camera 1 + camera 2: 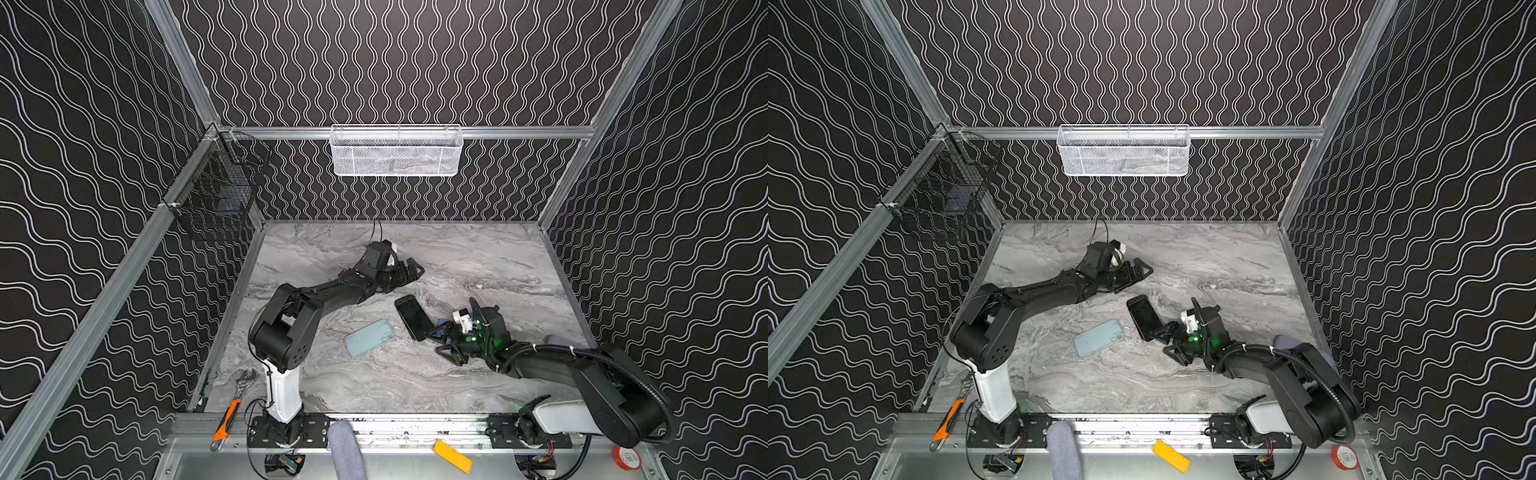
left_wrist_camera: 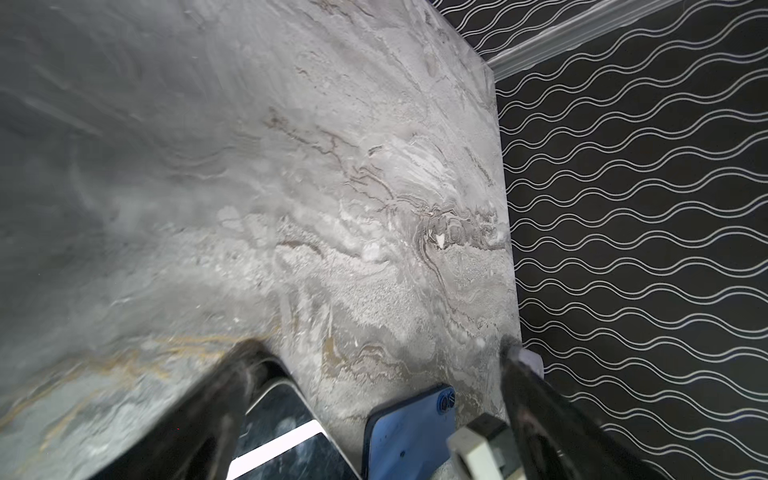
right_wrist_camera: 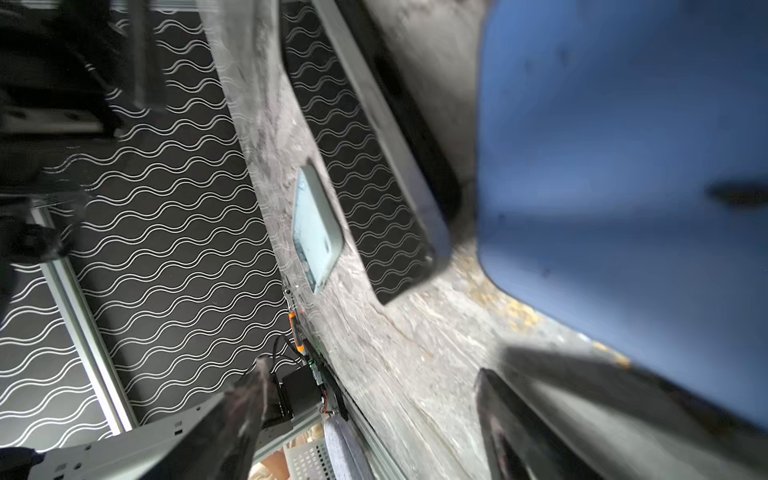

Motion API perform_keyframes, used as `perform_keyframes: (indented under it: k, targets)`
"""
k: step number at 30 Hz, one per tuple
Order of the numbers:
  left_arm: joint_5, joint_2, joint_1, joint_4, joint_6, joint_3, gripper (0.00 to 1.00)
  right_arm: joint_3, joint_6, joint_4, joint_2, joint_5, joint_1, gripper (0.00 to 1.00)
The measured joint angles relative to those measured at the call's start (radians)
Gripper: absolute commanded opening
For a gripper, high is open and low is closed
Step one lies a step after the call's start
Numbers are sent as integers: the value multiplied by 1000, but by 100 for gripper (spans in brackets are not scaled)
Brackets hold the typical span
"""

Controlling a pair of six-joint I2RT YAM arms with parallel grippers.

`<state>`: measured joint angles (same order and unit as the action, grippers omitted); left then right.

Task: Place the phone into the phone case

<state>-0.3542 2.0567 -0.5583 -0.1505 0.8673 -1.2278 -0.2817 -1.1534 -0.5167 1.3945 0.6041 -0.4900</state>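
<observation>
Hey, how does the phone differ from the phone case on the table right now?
Colour: the phone is glossy black, the phone case pale blue.
Direction: in both top views the phone's far end leans left, while the phone case's far end leans right.
Company: the phone's near end sits by the open right hand, while the phone case lies alone.
Shared: both lie on the table, similar in size, not touching.

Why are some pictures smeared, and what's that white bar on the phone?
Both top views are sharp and evenly lit. The left wrist view smears much of the table and catches a white glare bar on the phone screen. The right wrist view is blurred up close; there the phone mirrors the wavy wall.
</observation>
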Motion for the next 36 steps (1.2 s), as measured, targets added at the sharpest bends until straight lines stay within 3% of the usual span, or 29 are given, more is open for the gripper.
perform_keyframes:
  k: [12, 17, 31, 36]
  targets:
    - [-20, 23, 7, 42, -36, -35, 98, 84, -247, -514, 225, -136, -99, 61]
    - [-20, 23, 8, 43, -36, -34, 98, 77, -264, -516, 200, -203, -125, 52]
    - [-19, 22, 10, 47, -36, -28, 98, 58, -229, -507, 199, -259, -132, 53]
    - [-19, 23, 10, 47, -36, -27, 98, 88, -242, -485, 132, -282, -141, 56]
